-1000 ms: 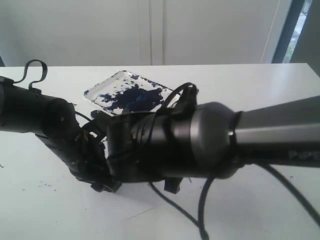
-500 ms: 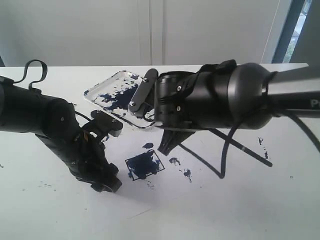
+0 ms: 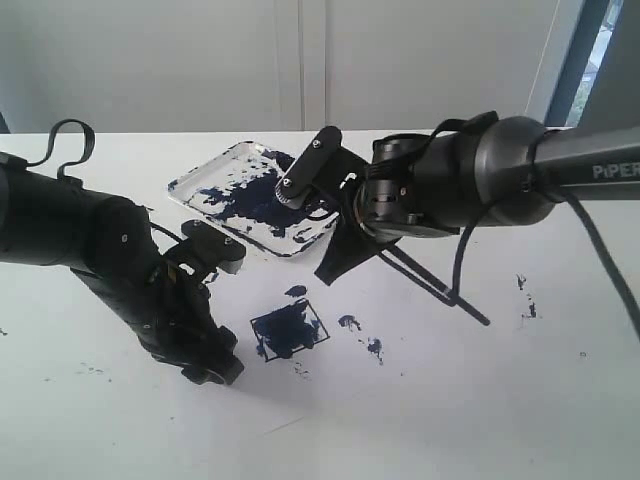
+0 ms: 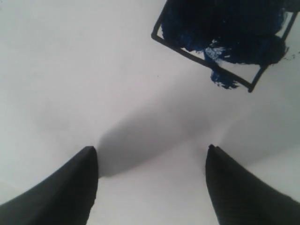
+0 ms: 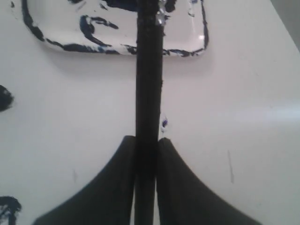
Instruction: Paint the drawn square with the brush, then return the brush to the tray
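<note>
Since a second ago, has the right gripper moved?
Yes. The right gripper has gone from over the square back toward the tray.

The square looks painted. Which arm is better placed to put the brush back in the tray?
The right. Its gripper is shut on the brush, whose front end already reaches over the tray. The left gripper is open, holds nothing, and sits low beside the drawn square.

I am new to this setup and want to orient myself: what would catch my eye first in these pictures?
First, the drawn square at the middle of the white paper, blotched dark blue. Behind it, the tray is smeared with the same paint. The right gripper is shut on the brush, whose front end reaches over the tray's edge.
</note>
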